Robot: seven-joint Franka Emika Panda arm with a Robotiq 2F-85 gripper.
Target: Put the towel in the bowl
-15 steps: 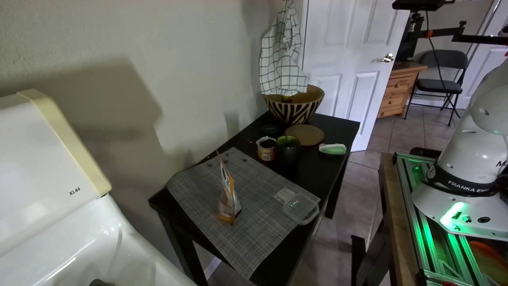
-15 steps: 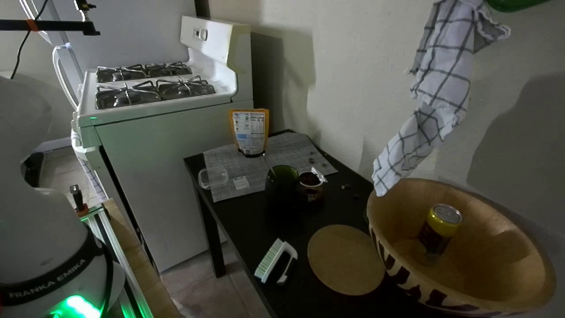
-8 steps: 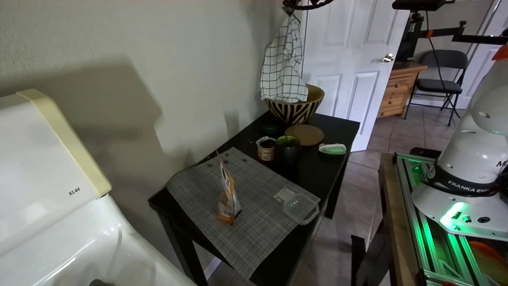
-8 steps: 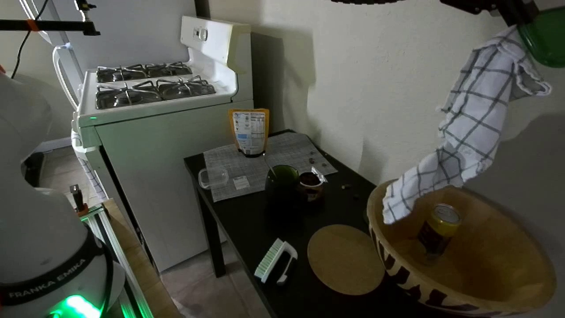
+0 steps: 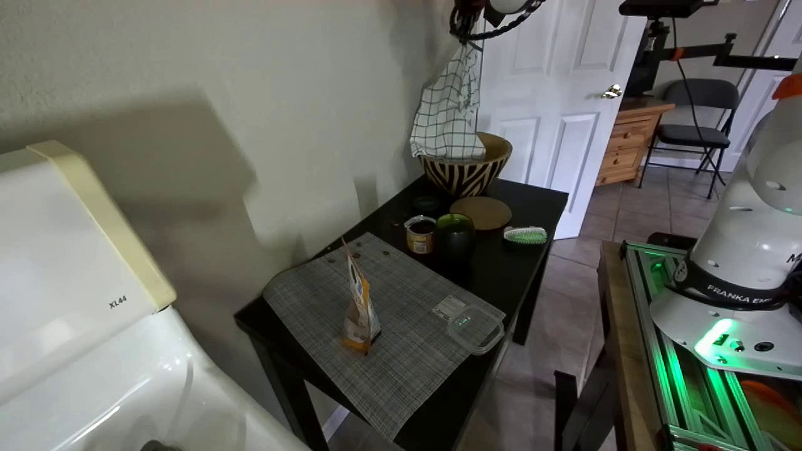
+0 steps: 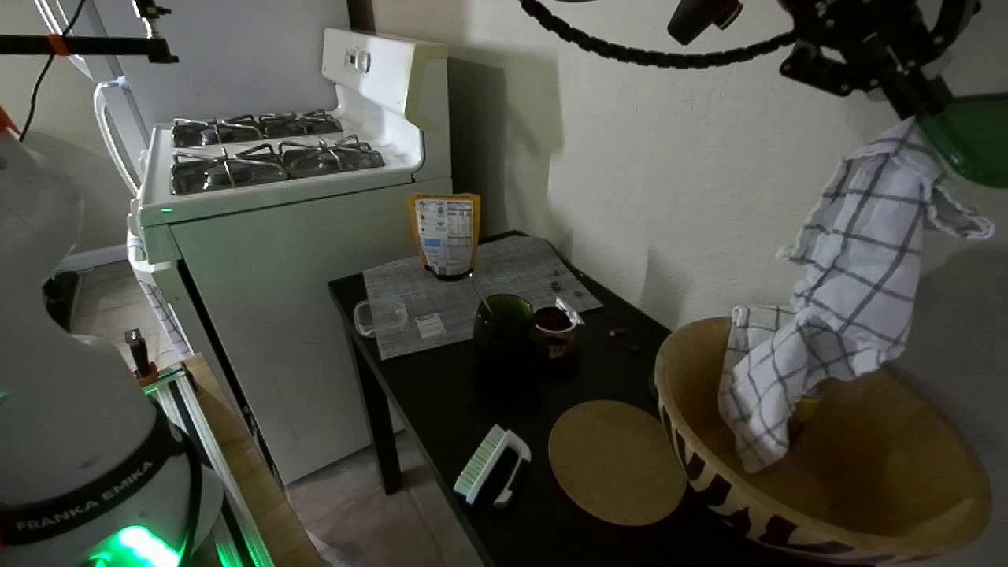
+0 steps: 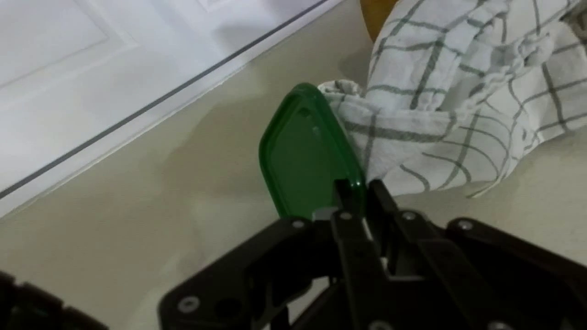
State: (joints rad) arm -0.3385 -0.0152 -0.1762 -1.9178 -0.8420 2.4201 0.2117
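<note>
The white towel (image 6: 862,236) with dark checks hangs from my gripper (image 6: 917,98). Its lower end is inside the wooden bowl (image 6: 890,480), below the rim. In an exterior view, the towel (image 5: 446,122) hangs into the zebra-striped bowl (image 5: 467,178). In the wrist view, my gripper (image 7: 361,190) is shut on the rim of a green plastic lid (image 7: 302,156), with the towel (image 7: 435,87) pinched along the same edge. The lid also shows in an exterior view (image 6: 972,142). A yellow can (image 6: 805,411) in the bowl is mostly hidden by the towel.
On the black table (image 6: 433,394) are a round brown board (image 6: 618,465), a brush (image 6: 492,465), a green cup (image 6: 504,323), an opened tin (image 6: 555,331), a pouch (image 6: 446,236) and a clear container (image 6: 381,316). The wall (image 6: 630,157) stands close behind; a stove (image 6: 315,260) is beyond.
My gripper has come down into view, carrying the towel and green lid lower. The towel's lower end has gone from the bowl's rim to inside it, now covering most of the can.
</note>
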